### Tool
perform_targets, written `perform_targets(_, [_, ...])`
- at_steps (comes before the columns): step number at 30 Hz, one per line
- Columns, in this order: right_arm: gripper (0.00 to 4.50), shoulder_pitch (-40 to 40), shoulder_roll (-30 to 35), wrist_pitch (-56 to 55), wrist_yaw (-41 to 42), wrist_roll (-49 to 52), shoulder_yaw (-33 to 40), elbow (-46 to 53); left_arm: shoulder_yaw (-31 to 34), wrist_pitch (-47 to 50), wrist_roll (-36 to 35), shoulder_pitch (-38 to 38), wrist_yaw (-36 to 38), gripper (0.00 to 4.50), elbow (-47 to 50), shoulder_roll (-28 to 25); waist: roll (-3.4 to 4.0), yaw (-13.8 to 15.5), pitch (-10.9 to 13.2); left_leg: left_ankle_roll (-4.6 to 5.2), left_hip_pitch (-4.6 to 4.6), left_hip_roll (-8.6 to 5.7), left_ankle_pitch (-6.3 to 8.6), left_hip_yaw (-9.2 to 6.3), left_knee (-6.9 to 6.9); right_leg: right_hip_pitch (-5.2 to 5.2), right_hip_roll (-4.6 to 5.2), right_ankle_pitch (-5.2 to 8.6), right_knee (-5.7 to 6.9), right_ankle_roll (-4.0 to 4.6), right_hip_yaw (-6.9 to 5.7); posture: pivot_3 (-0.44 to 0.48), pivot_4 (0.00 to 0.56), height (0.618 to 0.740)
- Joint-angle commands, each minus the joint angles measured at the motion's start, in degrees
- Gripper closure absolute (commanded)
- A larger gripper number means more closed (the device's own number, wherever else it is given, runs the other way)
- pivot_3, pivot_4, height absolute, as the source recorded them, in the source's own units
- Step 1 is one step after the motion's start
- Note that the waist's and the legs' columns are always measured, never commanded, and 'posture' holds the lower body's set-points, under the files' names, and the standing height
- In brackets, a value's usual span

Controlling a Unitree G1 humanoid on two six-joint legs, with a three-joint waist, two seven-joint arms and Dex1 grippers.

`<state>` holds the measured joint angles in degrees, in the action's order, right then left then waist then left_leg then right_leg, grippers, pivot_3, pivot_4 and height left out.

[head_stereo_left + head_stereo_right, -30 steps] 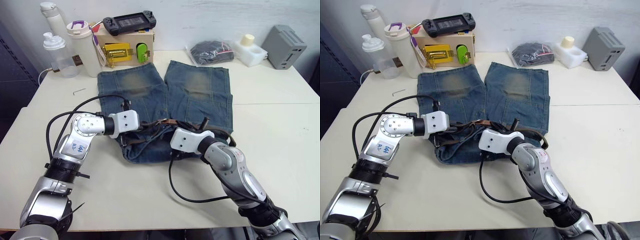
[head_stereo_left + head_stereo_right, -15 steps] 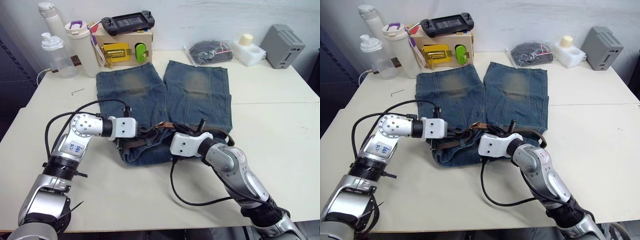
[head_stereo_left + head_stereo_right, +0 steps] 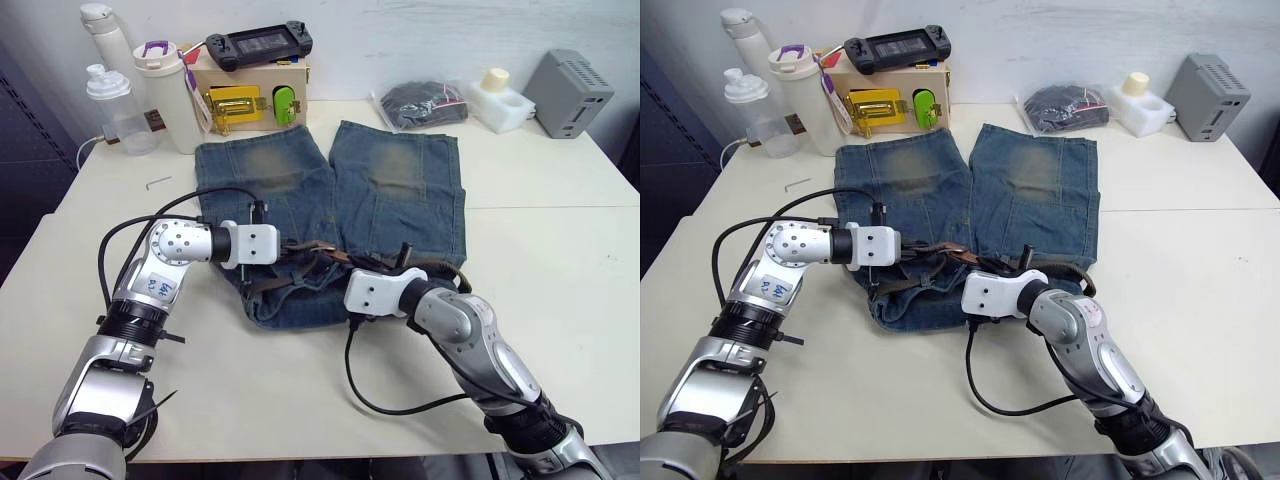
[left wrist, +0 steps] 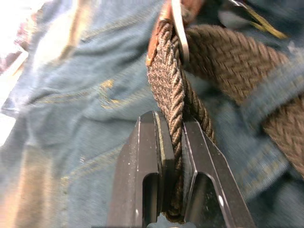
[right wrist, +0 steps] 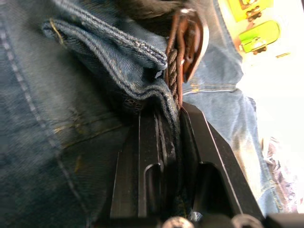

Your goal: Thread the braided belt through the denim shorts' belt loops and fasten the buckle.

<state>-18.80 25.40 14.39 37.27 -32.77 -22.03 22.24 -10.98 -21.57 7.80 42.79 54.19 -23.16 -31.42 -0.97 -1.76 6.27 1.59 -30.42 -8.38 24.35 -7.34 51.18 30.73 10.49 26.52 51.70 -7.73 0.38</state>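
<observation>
The belt runs straight down between the left gripper fingers, pinched tight, buckle just past the tips. The right gripper is clamped on a fold of the shorts waistband, with the belt touching one finger there.

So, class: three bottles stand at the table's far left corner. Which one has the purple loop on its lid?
The wide white tumbler right beside the wooden box; the tall slim bottle and the clear bottle have plain white tops.
</observation>
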Motion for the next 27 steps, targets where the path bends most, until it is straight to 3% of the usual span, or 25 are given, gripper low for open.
perform_targets(1, [4.46,-1.79,-2.16,-6.67,0.76,3.07,-3.82,4.05,-3.84,-3.51,0.06,2.21,0.24,4.50,1.99,3.98,-0.01,-0.01,0.00,0.00,0.00,0.00,0.00,0.00,0.01,0.00,0.00,0.00,0.00,0.00,0.00,0.000,0.150,0.645])
perform_targets(10, [4.46,-1.94,-2.35,-7.75,1.11,2.64,-3.14,3.25,-6.01,-2.31,-1.45,-1.04,7.54,4.50,5.99,0.35,-0.05,-1.69,-0.03,-0.08,-0.04,0.06,0.04,0.01,-0.11,0.27,0.01,0.00,0.19,0.00,0.00,0.000,0.150,0.645])
perform_targets(15, [4.46,-1.59,-2.45,-7.44,0.86,1.99,-3.03,3.01,-3.96,-0.64,-1.90,-1.37,6.34,4.50,5.84,-2.27,-0.05,-1.56,-0.03,-0.09,-0.04,0.05,0.05,0.00,-0.09,0.30,0.01,0.00,0.24,0.00,0.00,0.000,0.150,0.645])
perform_targets(27, [4.46,-2.02,-2.92,-4.66,-1.37,-0.48,-1.14,2.27,4.20,10.71,-5.93,-13.82,3.40,4.50,16.99,-9.08,-0.05,-1.40,-0.04,-0.10,-0.08,0.02,0.06,-0.01,-0.01,0.40,0.00,0.00,0.33,0.00,0.04,0.000,0.150,0.645])
